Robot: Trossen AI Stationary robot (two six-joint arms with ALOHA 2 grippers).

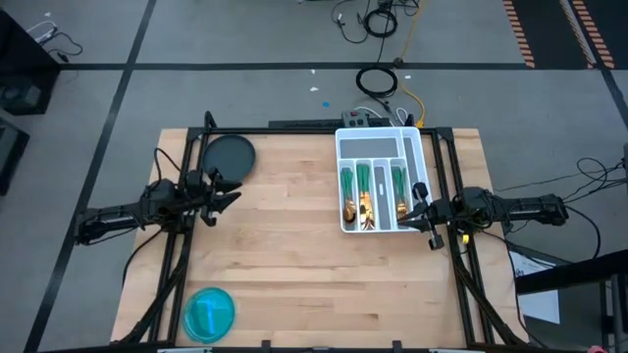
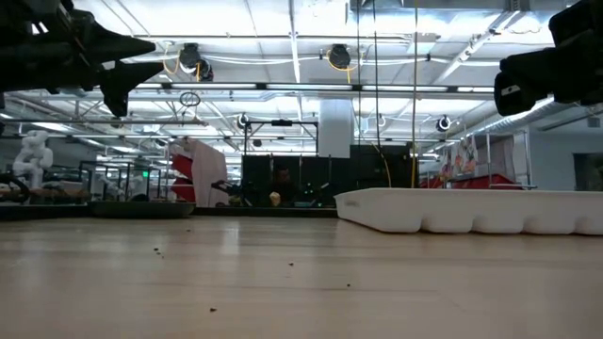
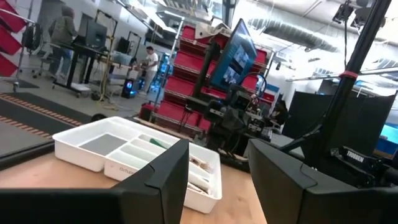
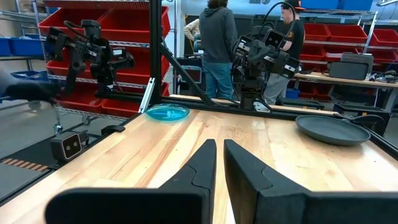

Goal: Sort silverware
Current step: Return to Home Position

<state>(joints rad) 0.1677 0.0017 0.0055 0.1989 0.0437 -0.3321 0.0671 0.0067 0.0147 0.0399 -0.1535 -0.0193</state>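
The silverware (image 1: 365, 186), gold heads and teal-green handles, lies in the long compartments of the white tray (image 1: 410, 147) at the table's far right; a green handle (image 3: 159, 142) also shows in the left wrist view. My left gripper (image 1: 224, 194) hovers open and holding nothing above the table's left side, pointing toward the tray (image 3: 81, 152). My right gripper (image 1: 424, 212) hangs shut and holding nothing above the tray's near right corner, high over it in the low view (image 2: 528, 80).
A dark round plate (image 1: 228, 157) lies at the far left, just beyond my left gripper. A blue round bowl (image 1: 209, 314) stands at the near left edge. Bare wood stretches across the table's middle. People stand in the room beyond the table.
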